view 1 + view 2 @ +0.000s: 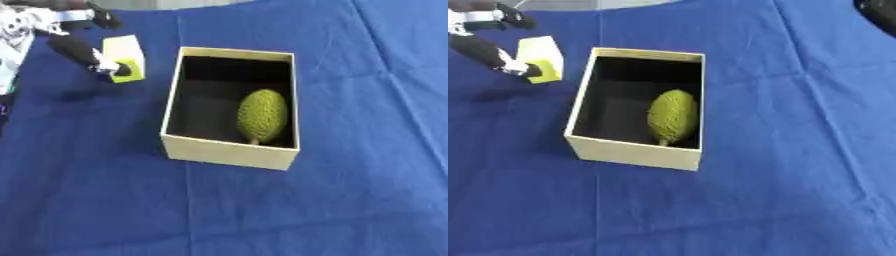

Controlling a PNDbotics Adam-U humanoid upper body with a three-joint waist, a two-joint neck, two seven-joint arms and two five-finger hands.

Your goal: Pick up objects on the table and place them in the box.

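A bumpy green fruit (pixel 262 116) already lies inside the box (pixel 229 152), off to the right of the left hand (pixel 77 50). One yellow block (pixel 123 57) is left, pinched between that hand's fingers and thumb above the blue cloth (pixel 350 200), just beside the box's wall.

a creased blue cloth (pixel 367 200) covers the whole table, with a pale strip of floor (pixel 636 4) beyond its far edge.
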